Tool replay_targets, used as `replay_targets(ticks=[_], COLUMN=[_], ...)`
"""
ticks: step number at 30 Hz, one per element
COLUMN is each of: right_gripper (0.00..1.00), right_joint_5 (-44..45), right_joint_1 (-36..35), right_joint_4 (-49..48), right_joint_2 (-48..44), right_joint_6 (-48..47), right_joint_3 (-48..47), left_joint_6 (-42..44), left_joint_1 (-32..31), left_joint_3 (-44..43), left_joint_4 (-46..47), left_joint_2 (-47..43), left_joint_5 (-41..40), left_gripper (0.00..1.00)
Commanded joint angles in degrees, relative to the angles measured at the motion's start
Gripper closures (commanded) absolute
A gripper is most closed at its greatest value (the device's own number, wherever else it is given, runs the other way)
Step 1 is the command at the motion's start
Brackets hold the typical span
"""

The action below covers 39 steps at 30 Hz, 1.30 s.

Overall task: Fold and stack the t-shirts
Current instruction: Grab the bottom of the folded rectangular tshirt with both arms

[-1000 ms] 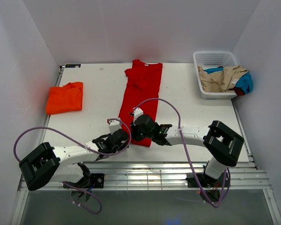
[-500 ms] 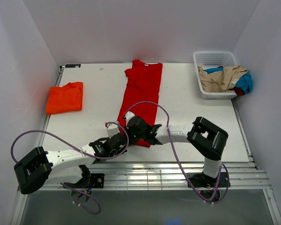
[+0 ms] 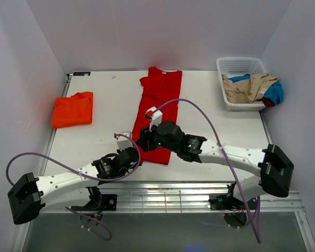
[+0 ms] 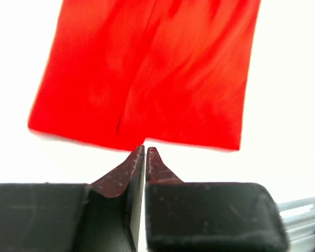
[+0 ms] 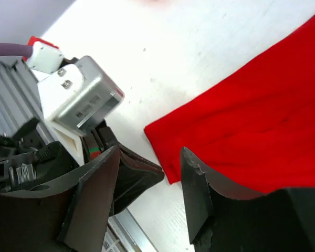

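**Both arms crowd the near hem of the red t-shirt**

Top external view: the red t-shirt [image 3: 160, 105] lies as a long narrow strip down the middle of the surface [image 3: 110, 100], collar at the far end and hem towards the arms. Its sides look already turned in, so you are probably at the hem-to-collar fold; that would explain why the left fingers [image 3: 132, 155] and the right fingers [image 3: 145, 140] sit just beside each other at that near hem. The orange t-shirt [image 3: 72, 109] rests folded at the far left, well apart, likely as the base of the stack. The white lattice basket [image 3: 240, 65] at the far right holds tan and blue cloth and is out of your way.

Left wrist view: your left fingers [image 4: 139, 160] are clenched to a hairline slit; their tips hover above the hem's edge about midway along it. You cannot tell from here whether any cloth is nipped between them. They hang a little above the surface [image 4: 283, 79], a fair angle for catching a thin edge.

Right wrist view: your right fingers [image 5: 94, 194] are released, spread with nothing between them; they hang over a corner of the red t-shirt [image 5: 252, 121]. The left arm's dark fingertip [image 5: 139, 176] shows through the gap, its silver camera block [image 5: 86, 102] close by. The two wrists are very near each other, so mind a knock when the right one goes for its own hold.
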State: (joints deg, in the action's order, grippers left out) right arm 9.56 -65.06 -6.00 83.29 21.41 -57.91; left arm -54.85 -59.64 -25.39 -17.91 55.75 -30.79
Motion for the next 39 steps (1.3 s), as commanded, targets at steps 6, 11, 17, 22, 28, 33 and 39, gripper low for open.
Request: replay_targets(ticks=[6, 11, 17, 22, 28, 33, 39], right_gripper=[0.38, 0.34, 0.32, 0.32, 0.33, 0.34, 0.35], right_joint_5=[20.0, 22.3, 23.8, 23.0, 19.5, 15.3, 14.7], right_joint_1=[-0.6, -0.4, 0.8, 1.9, 2.0, 1.9, 1.7], right_joint_4=[13.8, 15.4, 16.5, 16.5, 15.4, 10.4, 10.5], right_joint_2=[-3.1, -0.3, 3.2, 4.1, 5.9, 7.0, 5.8], right_joint_6=[6.1, 10.5, 12.3, 14.7, 17.1, 18.0, 18.4], right_joint_3=[5.4, 7.5, 8.1, 9.7, 12.4, 15.5, 15.5], left_joint_6=[20.0, 23.6, 25.8, 24.9, 22.2, 21.7, 21.4], left_joint_1=[10.3, 26.0, 32.2, 32.5, 32.5, 32.5, 32.4], left_joint_3=[2.5, 4.9, 3.8, 3.9, 4.9, 5.6, 5.7], left_joint_4=[17.4, 26.7, 29.1, 27.6, 20.1, 14.8, 12.8], left_joint_2=[-3.9, 0.3, 8.1, 10.0, 9.1, 5.0, 5.5], left_joint_5=[-0.5, 17.1, 26.0, 28.2, 26.9, 24.9, 25.4], left_gripper=[0.34, 0.22, 0.21, 0.21, 0.26, 0.27, 0.29])
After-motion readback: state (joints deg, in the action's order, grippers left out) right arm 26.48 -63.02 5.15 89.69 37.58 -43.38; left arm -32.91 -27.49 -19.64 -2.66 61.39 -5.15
